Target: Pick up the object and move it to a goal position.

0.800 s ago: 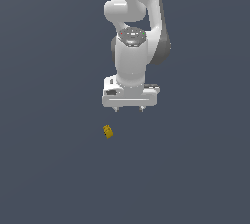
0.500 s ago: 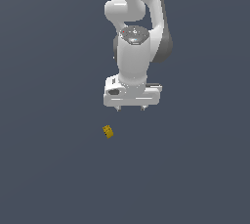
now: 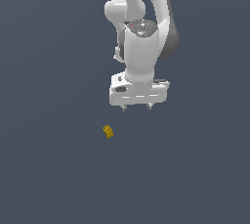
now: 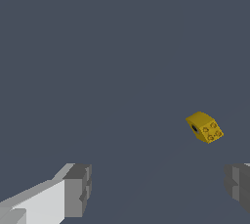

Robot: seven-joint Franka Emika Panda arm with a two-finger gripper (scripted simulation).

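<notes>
No text, label, brand or number can be read; the yellow block (image 4: 204, 127) bears only small dark marks.

A tiny mustard-yellow object (image 3: 108, 132) lies alone on the dark grey surface (image 3: 53, 169), sitting skewed rather than square. Up close the blocky piece (image 4: 204, 127) shows one sloped face, small round studs and a dark hole in its side

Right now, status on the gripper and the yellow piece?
Gripper open, empty. Yellow piece on the floor, apart from the fingers, toward the exterior view's left. Nothing between them.
</notes>
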